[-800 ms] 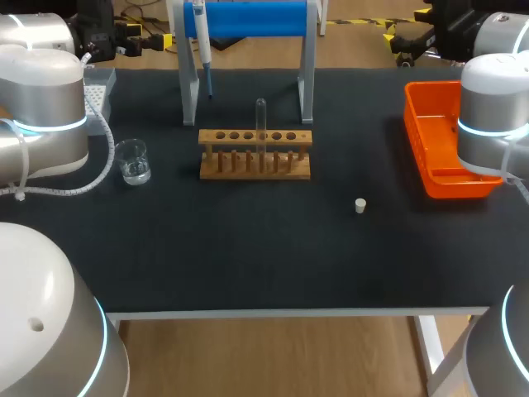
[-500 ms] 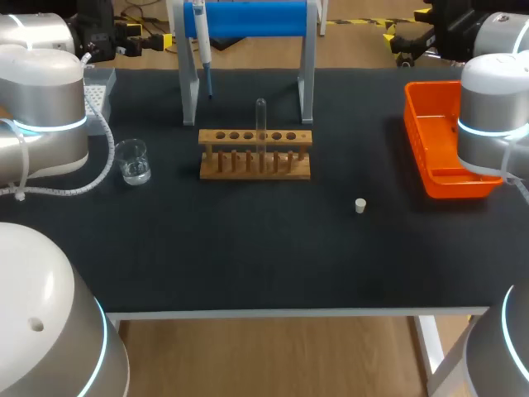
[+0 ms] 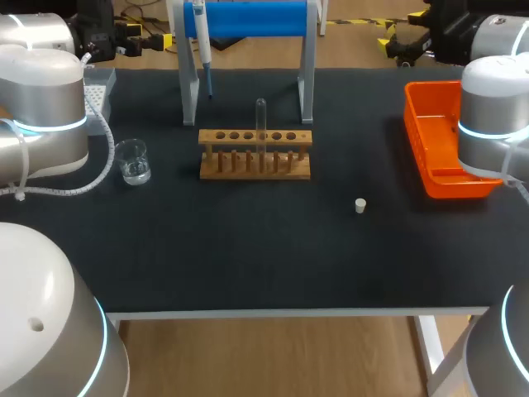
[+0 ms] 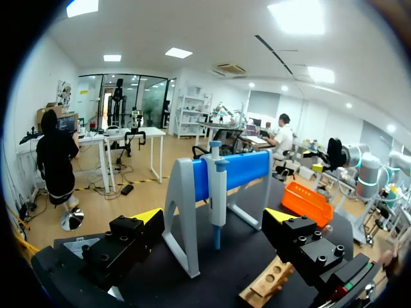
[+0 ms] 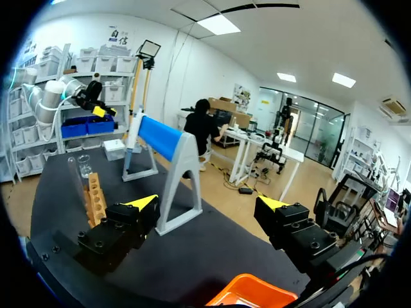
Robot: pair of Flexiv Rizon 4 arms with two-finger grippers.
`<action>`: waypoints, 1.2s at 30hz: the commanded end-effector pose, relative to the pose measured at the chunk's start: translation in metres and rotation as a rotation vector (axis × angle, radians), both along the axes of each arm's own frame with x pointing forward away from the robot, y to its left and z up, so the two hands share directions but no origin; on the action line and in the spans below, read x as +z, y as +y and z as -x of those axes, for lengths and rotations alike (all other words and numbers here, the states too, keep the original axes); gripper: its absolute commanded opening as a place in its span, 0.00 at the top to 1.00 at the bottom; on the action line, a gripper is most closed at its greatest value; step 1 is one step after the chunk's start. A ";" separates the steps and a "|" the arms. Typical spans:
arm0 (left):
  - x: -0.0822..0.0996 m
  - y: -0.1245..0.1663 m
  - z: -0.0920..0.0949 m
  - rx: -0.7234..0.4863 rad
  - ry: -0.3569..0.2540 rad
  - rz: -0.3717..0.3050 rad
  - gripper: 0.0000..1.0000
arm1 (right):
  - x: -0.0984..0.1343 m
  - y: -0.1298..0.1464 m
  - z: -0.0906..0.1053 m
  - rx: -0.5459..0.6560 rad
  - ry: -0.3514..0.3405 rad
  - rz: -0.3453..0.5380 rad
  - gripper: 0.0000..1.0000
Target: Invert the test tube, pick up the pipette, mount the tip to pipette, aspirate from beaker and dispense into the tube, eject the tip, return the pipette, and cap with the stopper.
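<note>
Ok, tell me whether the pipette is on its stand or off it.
On it: the pipette hangs from the blue bar of the stand, tip pointing down.

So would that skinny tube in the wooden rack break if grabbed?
Probably fragile: the test tube looks like thin clear glass. It is smooth and round, so it may slip or roll once out of the wooden rack.

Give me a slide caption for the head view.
Bench setup: test tube standing in the wooden rack, beaker to its left, stopper loose on the table, pipette hanging on the blue stand.
</note>
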State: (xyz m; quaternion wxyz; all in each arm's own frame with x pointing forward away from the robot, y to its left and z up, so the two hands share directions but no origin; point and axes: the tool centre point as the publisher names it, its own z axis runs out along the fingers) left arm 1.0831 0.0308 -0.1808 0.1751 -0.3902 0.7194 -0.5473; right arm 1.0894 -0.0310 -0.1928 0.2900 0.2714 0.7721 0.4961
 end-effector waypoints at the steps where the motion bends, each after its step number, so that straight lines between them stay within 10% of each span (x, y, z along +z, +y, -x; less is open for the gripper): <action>1: -0.001 -0.001 0.000 0.003 -0.003 0.000 0.00 | -0.002 -0.003 0.033 0.064 0.006 -0.003 0.00; 13: -0.001 -0.001 0.000 0.003 -0.003 0.000 0.00 | -0.030 0.023 0.106 0.273 0.038 -0.004 0.00; 36: -0.001 -0.001 0.000 0.003 -0.003 0.000 0.00 | -0.062 0.097 0.188 0.544 0.046 -0.119 0.00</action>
